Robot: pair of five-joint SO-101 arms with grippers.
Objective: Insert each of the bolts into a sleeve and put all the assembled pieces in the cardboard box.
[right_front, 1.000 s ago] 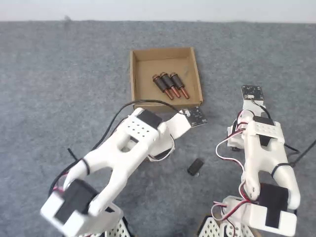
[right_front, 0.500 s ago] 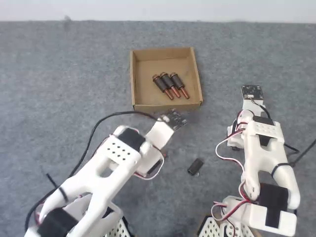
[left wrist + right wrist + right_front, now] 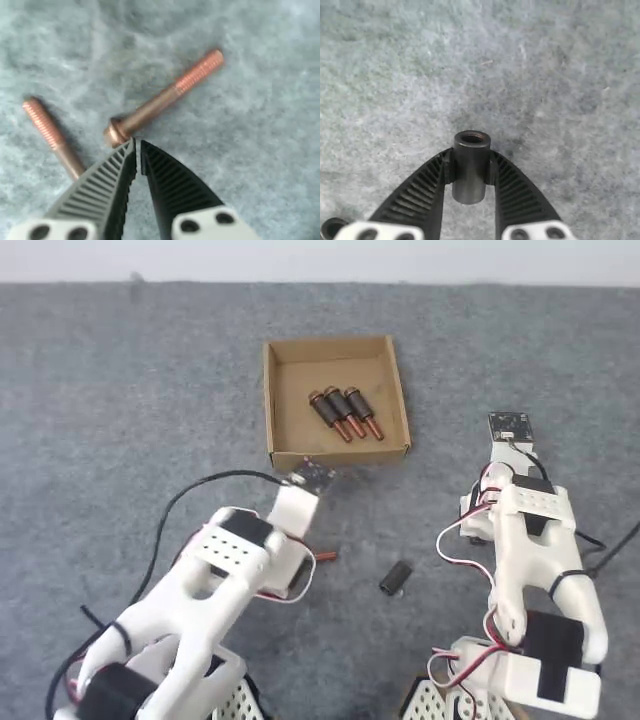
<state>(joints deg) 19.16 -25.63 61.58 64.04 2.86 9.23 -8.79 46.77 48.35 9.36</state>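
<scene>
Jaws of the right gripper point(image 3: 471, 157) clamp a dark cylindrical metal sleeve point(image 3: 471, 142) (bore upward); those of the left gripper point(image 3: 137, 146), nearly closed, sit beside the head of a copper threaded bolt point(image 3: 165, 97).

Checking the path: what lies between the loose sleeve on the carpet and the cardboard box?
Bare grey carpet between the loose sleeve and the cardboard box, in the high view.
</scene>
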